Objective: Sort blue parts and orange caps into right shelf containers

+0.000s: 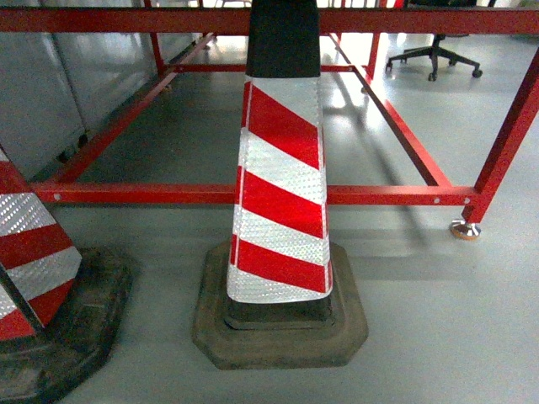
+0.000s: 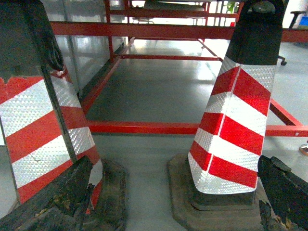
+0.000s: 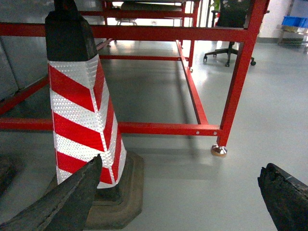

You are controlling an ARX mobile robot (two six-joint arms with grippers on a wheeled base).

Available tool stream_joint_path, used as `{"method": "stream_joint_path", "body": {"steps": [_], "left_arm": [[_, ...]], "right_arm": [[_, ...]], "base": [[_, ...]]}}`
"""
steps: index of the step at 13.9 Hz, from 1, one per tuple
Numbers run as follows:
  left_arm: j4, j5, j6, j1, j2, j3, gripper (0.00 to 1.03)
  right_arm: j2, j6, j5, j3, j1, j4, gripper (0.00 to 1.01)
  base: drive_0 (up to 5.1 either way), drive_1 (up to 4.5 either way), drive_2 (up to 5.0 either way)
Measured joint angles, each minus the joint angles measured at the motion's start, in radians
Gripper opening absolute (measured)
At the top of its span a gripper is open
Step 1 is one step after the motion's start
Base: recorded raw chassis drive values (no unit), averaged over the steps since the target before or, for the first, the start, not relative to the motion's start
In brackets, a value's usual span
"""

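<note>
I am seeing no shelf, containers, blue parts or orange caps near the striped cone (image 1: 282,168); only distant blue crates (image 3: 294,21) beyond it. Both the left gripper (image 2: 173,202) and right gripper (image 3: 183,202) are hanging wide apart, empty, presumably for travelling.
</note>
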Motion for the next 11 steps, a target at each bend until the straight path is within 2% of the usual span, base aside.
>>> {"method": "stream_joint_path", "body": {"steps": [11], "left_arm": [[0.000, 0.000, 0.000, 0.000, 0.000, 0.000, 0.98]], "right_arm": [[0.000, 0.000, 0.000, 0.000, 0.000, 0.000, 0.98]], "base": [[0.0, 0.00, 0.0]]}}
